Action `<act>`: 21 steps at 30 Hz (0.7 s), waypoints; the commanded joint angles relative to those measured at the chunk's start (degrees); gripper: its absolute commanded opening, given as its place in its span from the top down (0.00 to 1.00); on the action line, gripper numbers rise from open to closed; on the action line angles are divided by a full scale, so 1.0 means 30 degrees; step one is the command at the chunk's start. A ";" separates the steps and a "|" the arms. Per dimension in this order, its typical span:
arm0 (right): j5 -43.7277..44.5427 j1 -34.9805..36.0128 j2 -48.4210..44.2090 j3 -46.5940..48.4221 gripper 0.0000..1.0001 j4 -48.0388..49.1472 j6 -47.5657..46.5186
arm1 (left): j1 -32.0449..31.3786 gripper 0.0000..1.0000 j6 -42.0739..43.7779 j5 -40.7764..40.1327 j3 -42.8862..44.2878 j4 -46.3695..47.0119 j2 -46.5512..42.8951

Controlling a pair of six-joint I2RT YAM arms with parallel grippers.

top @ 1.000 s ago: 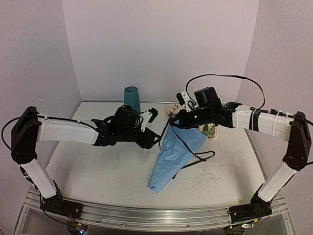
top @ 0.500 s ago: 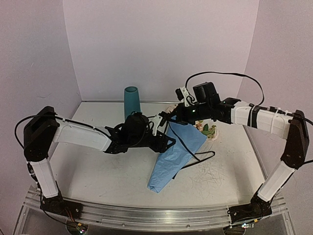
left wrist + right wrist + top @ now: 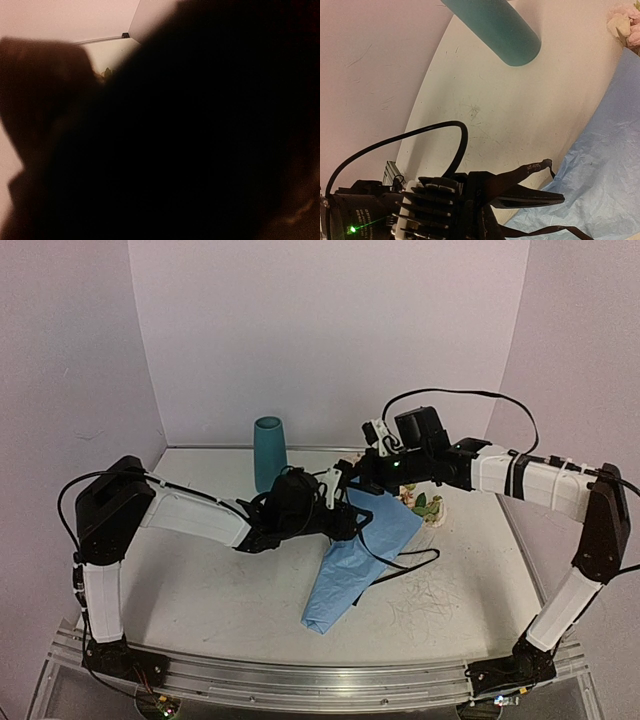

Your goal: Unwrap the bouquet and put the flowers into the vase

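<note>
The bouquet [image 3: 365, 550] lies on the table as a blue paper cone, narrow end toward me. Pale pink flowers [image 3: 428, 506] poke out at its far end, and blooms [image 3: 626, 24] show in the right wrist view above the blue paper [image 3: 605, 175]. A thin black ribbon [image 3: 405, 565] trails off the cone. My right gripper [image 3: 352, 480] hangs over the cone's far left corner, shut on the ribbon [image 3: 540, 167]. My left gripper [image 3: 345, 518] presses against the paper's left edge. Its wrist view is almost black, so its jaws are hidden. The teal vase [image 3: 268, 450] stands upright at the back.
The vase [image 3: 495, 25] is just behind the left wrist. Purple walls close in the table [image 3: 200, 590] on three sides. The right arm's black cable [image 3: 450, 395] arcs above it. A metal rail [image 3: 300, 675] runs along the near edge.
My left arm has swung right and forward from beside the vase to the bouquet's left edge. The right gripper has shifted slightly left and up, still holding the ribbon.
</note>
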 commanded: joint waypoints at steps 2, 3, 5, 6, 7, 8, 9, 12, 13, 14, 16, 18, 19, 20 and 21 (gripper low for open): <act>-0.0987 0.0260 0.0123 0.0994 0.98 0.0540 0.0203 | -0.0066 0.53 -0.0460 -0.0164 0.0855 0.0408 0.1033; -0.1006 0.0259 0.0112 0.1023 0.98 0.0554 0.0214 | -0.0073 0.55 -0.0475 -0.0120 0.0901 0.0414 0.1149; -0.1009 0.0251 0.0079 0.1031 0.98 0.0569 0.0206 | -0.0066 0.60 -0.0493 -0.0022 0.1027 0.0414 0.1370; -0.0992 0.0247 0.0067 0.1043 0.97 0.0582 0.0195 | -0.0056 0.66 -0.0483 0.0045 0.1048 0.0414 0.1442; -0.0961 0.0239 0.0052 0.1038 0.97 0.0579 0.0187 | -0.0058 0.74 -0.0452 0.0117 0.1052 0.0414 0.1484; -0.0932 0.0226 0.0038 0.1019 0.97 0.0575 0.0166 | -0.0065 0.81 -0.0408 0.0163 0.1028 0.0414 0.1479; -0.0912 0.0227 0.0036 0.0999 0.94 0.0574 0.0115 | -0.0065 0.89 -0.0355 0.0136 0.0924 0.0414 0.1373; -0.0736 0.0245 -0.0035 0.0868 0.80 0.0559 -0.0122 | -0.0061 1.00 -0.0006 -0.0169 0.0418 0.0391 0.0831; -0.0627 0.0244 -0.0096 0.0781 0.72 0.0559 -0.0209 | -0.0040 1.00 0.0100 -0.0350 0.0114 0.0369 0.0496; -0.0495 0.0232 -0.0188 0.0693 0.63 0.0559 -0.0313 | 0.0012 1.00 0.0094 -0.0474 -0.0293 0.0379 0.0144; -0.0019 0.0238 -0.0460 0.0441 0.50 0.0533 -0.0534 | 0.0375 1.00 -0.0155 -0.0232 -0.1127 0.0383 -0.0695; 0.0395 0.0228 -0.0830 0.0094 0.38 0.0439 -0.0741 | 0.0832 1.00 -0.0477 0.0568 -0.1924 0.0385 -0.1506; 0.0696 0.0238 -0.1031 -0.0075 0.33 0.0377 -0.0840 | 0.1227 1.00 -0.0727 0.0965 -0.2359 0.0385 -0.1948; 0.0928 0.0232 -0.1249 -0.0268 0.30 0.0317 -0.0949 | 0.1548 1.00 -0.0909 0.1375 -0.2835 0.0380 -0.2436; 0.1194 0.0222 -0.1456 -0.0436 0.28 0.0247 -0.1075 | 0.1987 1.00 -0.1102 0.1703 -0.3216 0.0361 -0.2838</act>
